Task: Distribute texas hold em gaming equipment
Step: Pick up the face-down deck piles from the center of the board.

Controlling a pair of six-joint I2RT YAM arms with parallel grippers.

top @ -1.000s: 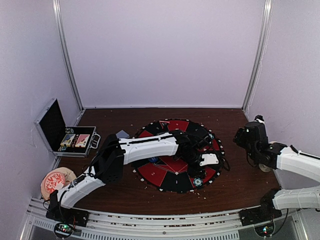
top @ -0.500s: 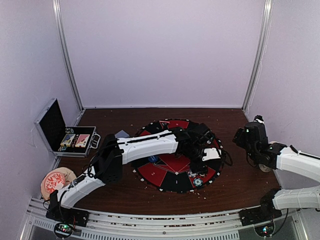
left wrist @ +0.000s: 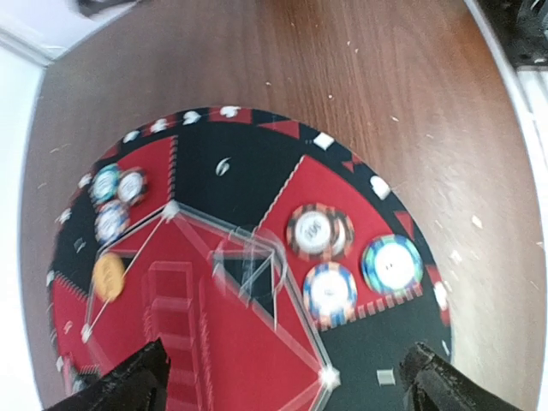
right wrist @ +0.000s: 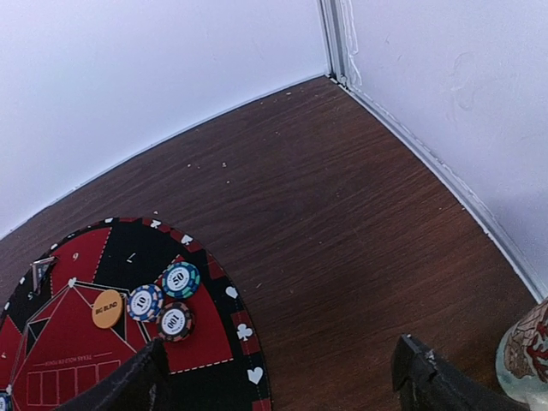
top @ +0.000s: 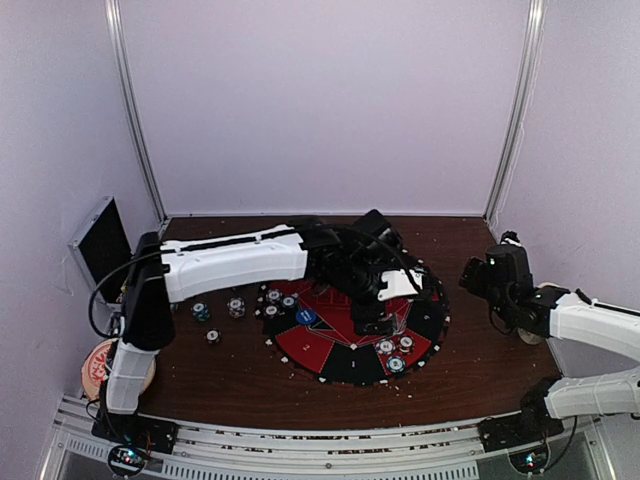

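Observation:
My left gripper [top: 383, 303] hangs open over the round red-and-black mat [top: 330, 350], and its wrist view shows nothing between its fingertips [left wrist: 128, 385]. Below it lies a clear button disc [left wrist: 248, 261], with three poker chips [left wrist: 330, 289] just right of it. An orange disc [left wrist: 109, 276] and three more chips [left wrist: 111, 221] sit farther left on the mat. A blue disc [top: 305, 316] lies left of the mat's centre. My right gripper [top: 490, 276] hovers open and empty right of the mat. Its wrist view shows three chips [right wrist: 178, 279] and the orange disc [right wrist: 108, 308].
Three loose chips [top: 212, 337] lie on the wooden table left of the mat. The metal case [top: 98, 238] stands open at far left, partly behind the left arm. A patterned round object [top: 100, 365] sits near the left base, another [right wrist: 527, 351] by the right arm.
My left gripper has opened wide and pulled up and back from the mat's near right side. The left arm swung back, uncovering chips left of the mat. The right arm barely moved.

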